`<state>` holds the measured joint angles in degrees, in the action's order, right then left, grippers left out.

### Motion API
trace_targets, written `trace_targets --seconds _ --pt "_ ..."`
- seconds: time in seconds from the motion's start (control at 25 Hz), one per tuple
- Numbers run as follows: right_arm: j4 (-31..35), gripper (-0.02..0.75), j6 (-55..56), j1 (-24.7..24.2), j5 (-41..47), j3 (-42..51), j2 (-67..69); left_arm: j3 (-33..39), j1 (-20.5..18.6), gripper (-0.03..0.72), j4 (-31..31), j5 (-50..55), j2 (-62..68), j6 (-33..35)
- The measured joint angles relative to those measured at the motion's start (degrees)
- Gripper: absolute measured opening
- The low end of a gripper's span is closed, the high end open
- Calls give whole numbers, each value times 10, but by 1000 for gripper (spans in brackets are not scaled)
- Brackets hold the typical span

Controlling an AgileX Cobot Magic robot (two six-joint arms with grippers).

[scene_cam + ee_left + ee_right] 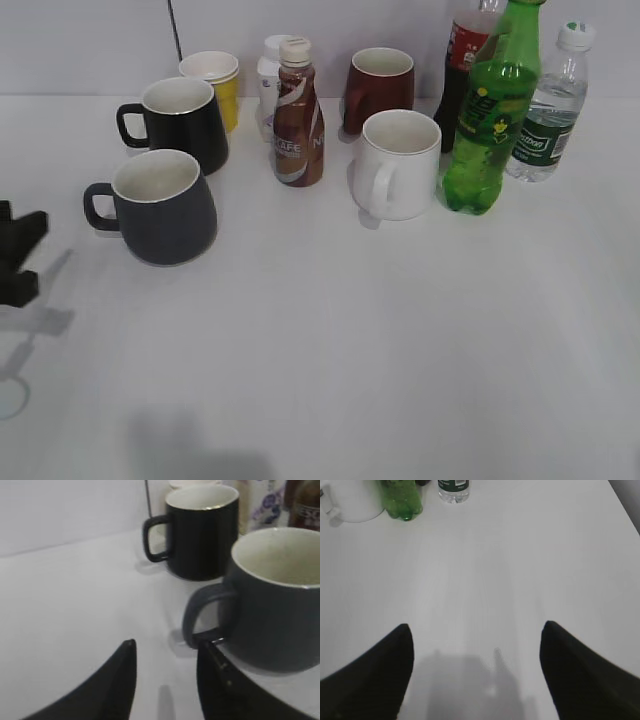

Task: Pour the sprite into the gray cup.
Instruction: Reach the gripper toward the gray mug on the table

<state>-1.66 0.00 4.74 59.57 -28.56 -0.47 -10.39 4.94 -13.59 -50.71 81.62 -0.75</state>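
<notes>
Clearly nothing is picked up yet. Sprite bottle [492,120] stands upright at back right of the tabletop [400,350], long axis vertical, green cap on and pointing up. It sits just beside the white mug [399,164], with the cola bottle [462,70] behind it and the water bottle [548,105] to its right. Gray cup [160,205] stands front left, mouth up, loop handle pointing left toward the left end effector [165,680].

Left end effector: jaws apart, empty, low over the tabletop just short of the cup handle, likely placed to steady the cup. Right end effector [477,672]: jaws spread wide, empty, well back from the sprite, facing it; probably lined up for an approach.

Crowded neighbours look like a risk when gripping the bottle. Black mug [180,120] stands behind the gray cup.
</notes>
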Motion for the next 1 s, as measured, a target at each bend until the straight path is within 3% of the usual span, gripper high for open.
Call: trace_targets --seconds 0.24,0.76,0.88,1.0 --pt "0 589 0 0 0 0 0 -31 6 345 -3 -72 115 1" --pt "0 589 0 0 0 0 0 -139 21 343 -47 -46 202 2" --pt "0 589 0 0 0 0 0 -156 33 305 -34 -45 212 2" --pt "0 589 0 0 0 0 0 -182 40 188 -4 -33 220 2"
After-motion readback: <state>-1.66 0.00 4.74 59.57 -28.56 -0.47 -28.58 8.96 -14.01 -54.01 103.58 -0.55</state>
